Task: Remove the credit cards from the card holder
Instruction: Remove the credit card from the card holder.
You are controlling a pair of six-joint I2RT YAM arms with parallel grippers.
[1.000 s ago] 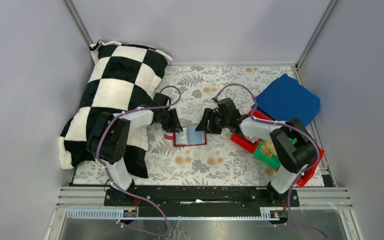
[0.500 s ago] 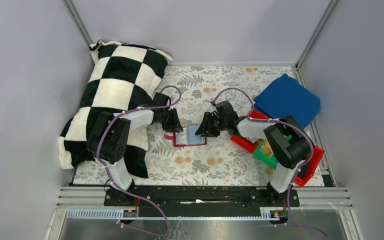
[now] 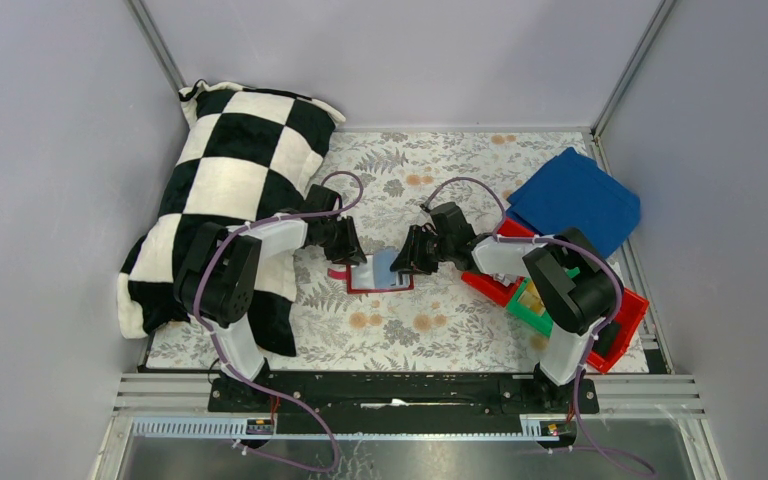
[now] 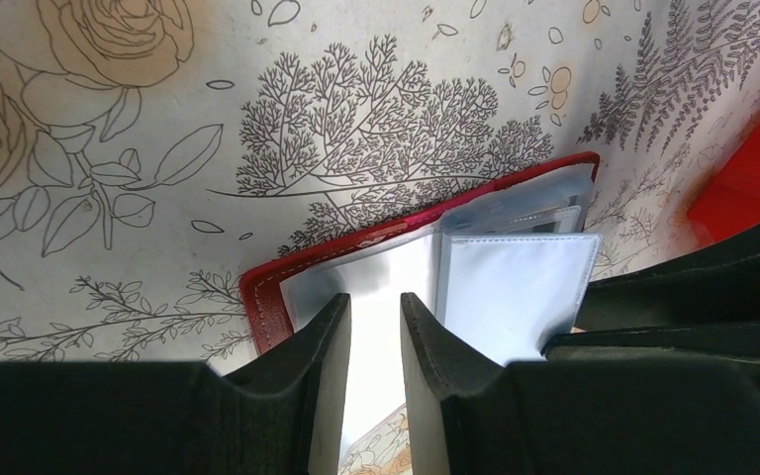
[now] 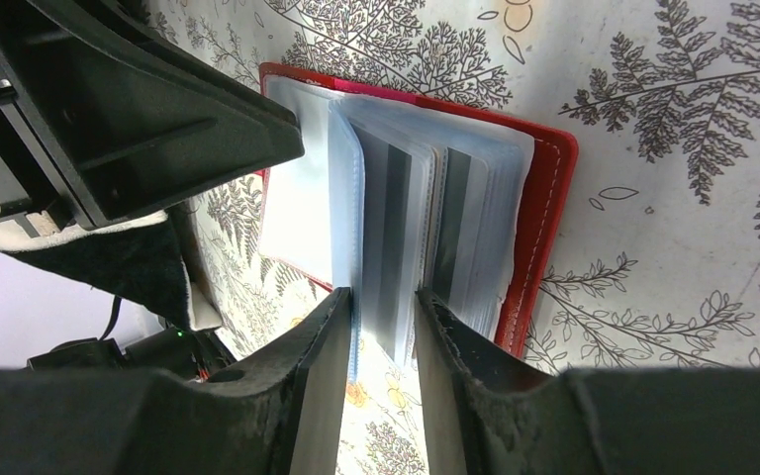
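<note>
Open and face up on the floral bench (image 3: 440,340), just right of the lower half of the checkered pillow (image 3: 230,170): the card holder (image 3: 375,280). Long axis across the bench, left to right, pointing away from the pillow. Spine running near to far, red border showing round the edge.

Standing fanned up from the spine, clear sleeves (image 5: 480,198) with grey, dark-striped credit cards (image 5: 393,237) tucked inside (two stripes plain in the right wrist view).

Over the holder's leaf nearest the pillow: the left fingers (image 4: 322,356), a little apart, with pale plastic showing through the narrow gap.

On the holder's side away from the pillow: the right fingers (image 5: 322,346), still apart on either side of one upright sleeve with a striped card in it, close to its free edge.

Farther right of the pillow, past the holder: red bins (image 3: 485,285), partly hidden by the right arm.

Farthest from the pillow, toward the bench's right rear corner: a folded blue cloth (image 3: 575,200), overlapping the far end of the bins.
</note>
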